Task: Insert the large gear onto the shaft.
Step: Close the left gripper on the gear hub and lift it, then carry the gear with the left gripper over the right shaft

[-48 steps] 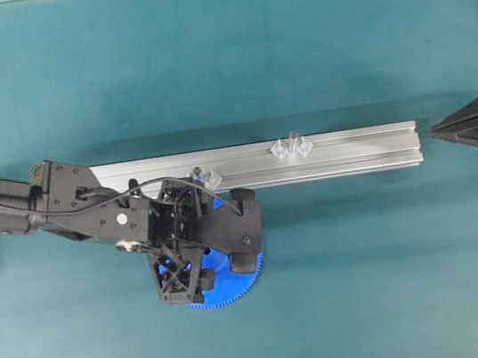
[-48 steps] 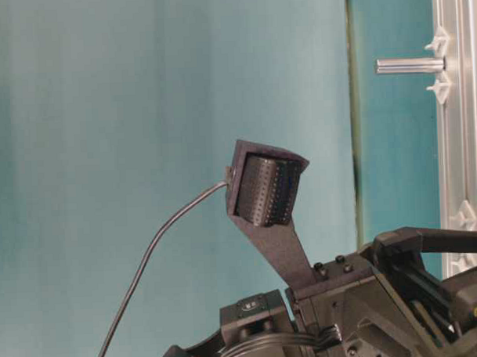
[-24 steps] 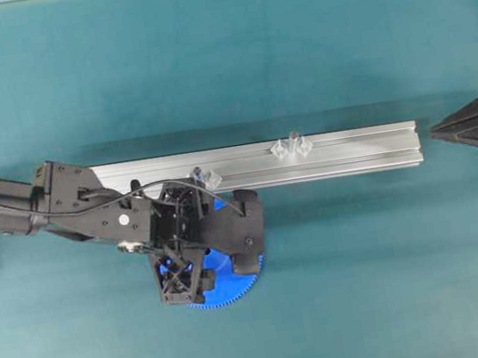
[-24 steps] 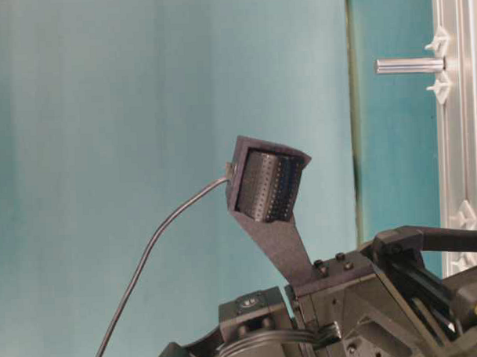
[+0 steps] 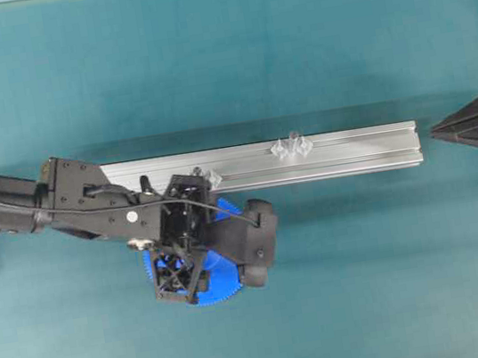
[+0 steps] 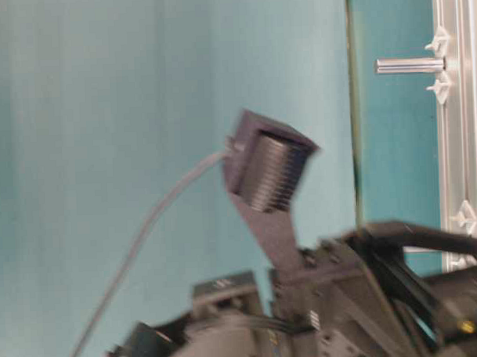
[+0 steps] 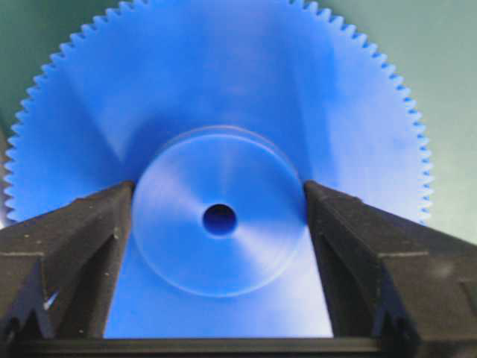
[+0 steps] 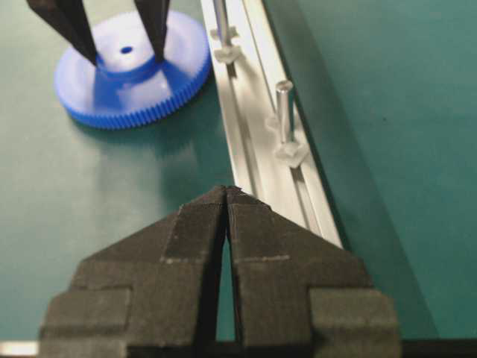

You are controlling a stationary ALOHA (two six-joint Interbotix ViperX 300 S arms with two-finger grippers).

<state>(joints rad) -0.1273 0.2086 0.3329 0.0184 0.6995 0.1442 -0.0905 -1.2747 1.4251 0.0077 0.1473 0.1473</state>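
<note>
Gear position first: the large gear is just off the green surface, just on the near side of the aluminium rail, and my left gripper holds it with one finger on each side of the raised hub. In the left wrist view the jaws are apart, the two black fingers flanking the hub at its left and right edges; the inner faces sit right at the hub wall and grip it. The centre hole lies midway between the fingers.

My right gripper is well apart from the gear, at the far end of the rail, its jaws together with only a thin seam between the tips.

View differences:
- Overhead: my left arm covers most of the gear; only a toothed blue arc shows below and beside the wrist. The shaft appears end-on, on its clear mount on the rail, well to the right of the gear.
- Right wrist: shows the whole gear just above the surface with both left fingertips at the hub, and the shaft upright on the rail, nearer this camera than the gear.
- Table-level: blurred; the gear is hidden, the shaft is seen side-on.
</note>
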